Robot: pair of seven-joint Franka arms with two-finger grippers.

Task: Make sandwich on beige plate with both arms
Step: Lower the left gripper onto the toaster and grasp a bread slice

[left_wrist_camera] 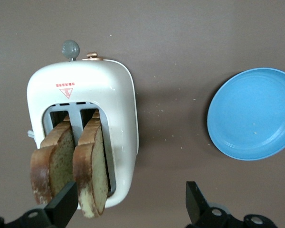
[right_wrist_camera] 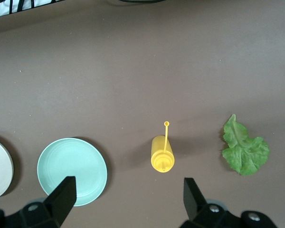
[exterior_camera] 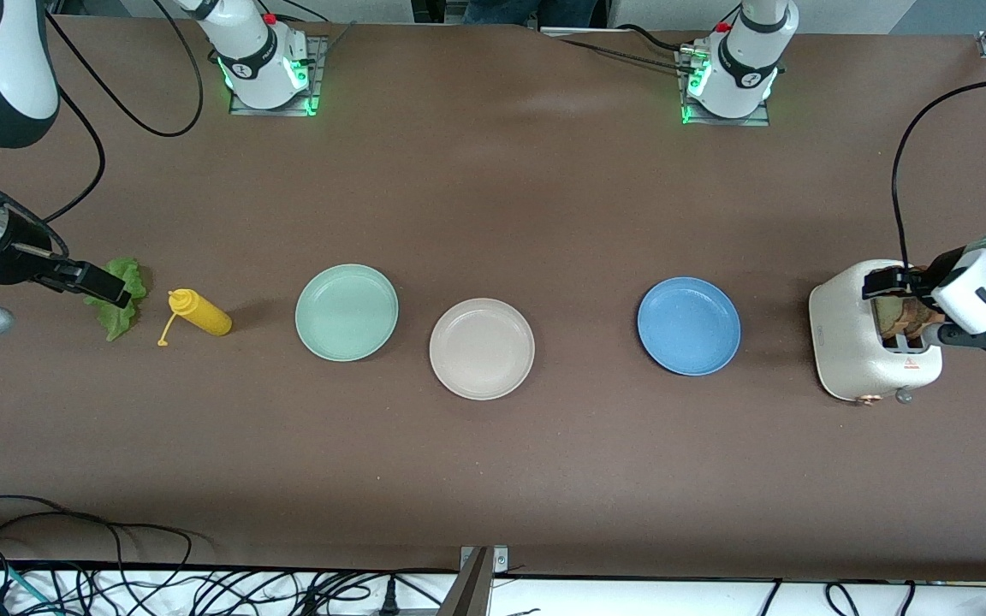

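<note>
Three plates lie in a row on the table [exterior_camera: 493, 479]; we see the beige plate [exterior_camera: 482, 348] nearest the camera. Two bread slices [left_wrist_camera: 71, 164] stand in the toaster [exterior_camera: 852, 342], the left tool [left_wrist_camera: 130, 204] spread over them. The right tool [right_wrist_camera: 126, 202] hangs spread above the table.

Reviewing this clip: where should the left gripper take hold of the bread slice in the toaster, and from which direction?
Grip the top crust edge of a bread slice where it sticks up out of the toaster slot, coming straight down from above. The slices stand on edge, so the open left gripper should probably pinch across the flat faces and lift upward.
</note>
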